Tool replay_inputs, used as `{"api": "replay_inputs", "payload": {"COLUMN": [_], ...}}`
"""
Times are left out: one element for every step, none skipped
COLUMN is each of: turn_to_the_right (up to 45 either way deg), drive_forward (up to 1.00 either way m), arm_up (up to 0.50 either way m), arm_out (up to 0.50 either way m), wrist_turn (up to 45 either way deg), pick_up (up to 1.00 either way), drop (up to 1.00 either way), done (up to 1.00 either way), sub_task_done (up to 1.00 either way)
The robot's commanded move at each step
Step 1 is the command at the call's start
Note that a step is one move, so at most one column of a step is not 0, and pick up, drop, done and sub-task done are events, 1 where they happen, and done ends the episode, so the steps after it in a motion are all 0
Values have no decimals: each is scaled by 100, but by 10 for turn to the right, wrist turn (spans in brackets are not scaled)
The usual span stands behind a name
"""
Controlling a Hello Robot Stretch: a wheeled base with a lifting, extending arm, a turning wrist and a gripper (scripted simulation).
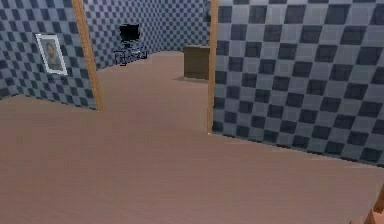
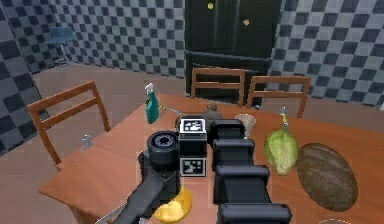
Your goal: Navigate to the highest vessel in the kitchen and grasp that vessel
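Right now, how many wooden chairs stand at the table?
3. A left chair stands at the table's left end; a middle chair and a right chair stand along its far side, before the cabinet. The arm may hide more.

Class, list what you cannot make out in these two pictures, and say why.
Arm side view: whether the hand holds anything; a yellow thing lies at it on the table.
Forward view: the dark thing in the far room, too small to name.
Forward view: the brown box, half hidden by the wall.
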Motion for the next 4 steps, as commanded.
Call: {"api": "replay_inputs", "payload": {"turn_to_the_right": [0, 0, 0, 0], "drive_forward": [0, 0, 0, 0], "arm_up": [0, 0, 0, -30], "arm_out": [0, 0, 0, 0], "wrist_turn": [450, 450, 330, 0], "pick_up": [0, 0, 0, 0], "drop": [0, 0, 0, 0], "done": [0, 0, 0, 0], "sub_task_done": [0, 0, 0, 0]}}
